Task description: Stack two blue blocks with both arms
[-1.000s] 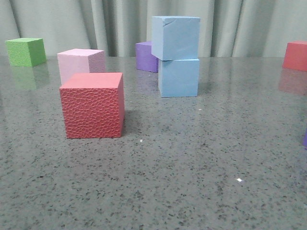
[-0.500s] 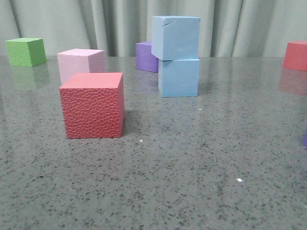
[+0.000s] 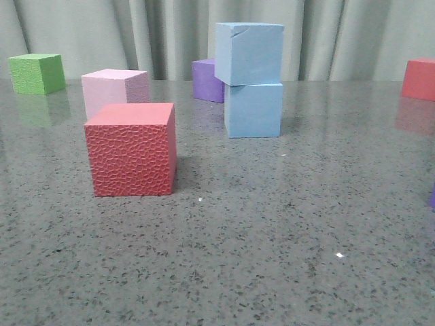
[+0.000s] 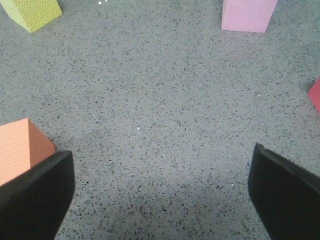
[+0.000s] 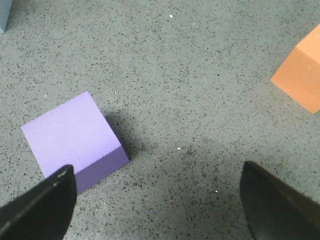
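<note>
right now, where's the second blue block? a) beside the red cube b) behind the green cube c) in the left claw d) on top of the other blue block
d: in the front view one blue block sits directly on the other blue block, slightly offset, and both claws are open and empty.

You see two light sky-blue foam cubes, upper (image 3: pixel 249 53) stacked on lower (image 3: pixel 253 110); two red cubes, one textured (image 3: pixel 130 149) and one at the table's right edge (image 3: pixel 419 79); one pink cube (image 3: pixel 113 90); one green cube (image 3: pixel 37 73); two purple cubes (image 3: pixel 206 80) in the front view.
</note>
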Robot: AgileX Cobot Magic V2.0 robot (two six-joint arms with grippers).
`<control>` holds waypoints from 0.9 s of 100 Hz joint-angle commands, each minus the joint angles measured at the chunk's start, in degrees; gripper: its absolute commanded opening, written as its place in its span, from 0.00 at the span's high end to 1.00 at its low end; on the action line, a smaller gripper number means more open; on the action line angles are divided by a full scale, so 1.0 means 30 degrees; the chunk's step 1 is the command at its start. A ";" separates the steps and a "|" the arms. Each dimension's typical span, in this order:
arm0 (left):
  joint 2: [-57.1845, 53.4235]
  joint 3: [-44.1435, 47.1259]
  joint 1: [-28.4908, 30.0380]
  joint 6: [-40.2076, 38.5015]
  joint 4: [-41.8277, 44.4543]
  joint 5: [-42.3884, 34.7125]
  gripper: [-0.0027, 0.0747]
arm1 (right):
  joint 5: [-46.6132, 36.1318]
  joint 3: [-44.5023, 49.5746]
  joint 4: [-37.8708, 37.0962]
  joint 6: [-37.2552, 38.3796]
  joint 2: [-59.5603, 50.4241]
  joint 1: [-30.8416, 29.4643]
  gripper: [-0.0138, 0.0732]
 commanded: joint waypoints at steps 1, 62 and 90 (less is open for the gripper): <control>0.0101 -0.0437 0.0044 -0.0197 -0.0075 -0.1367 0.15 | -0.1232 -0.0453 -0.0282 -0.0169 0.0080 -0.0155 0.17; 0.0101 -0.0437 0.0044 -0.0197 -0.0075 -0.1367 0.99 | -0.1214 -0.0453 -0.0282 -0.0169 0.0080 -0.0155 0.92; 0.0101 -0.0437 0.0044 -0.0197 -0.0075 -0.1367 0.99 | -0.1214 -0.0453 -0.0282 -0.0169 0.0080 -0.0155 0.92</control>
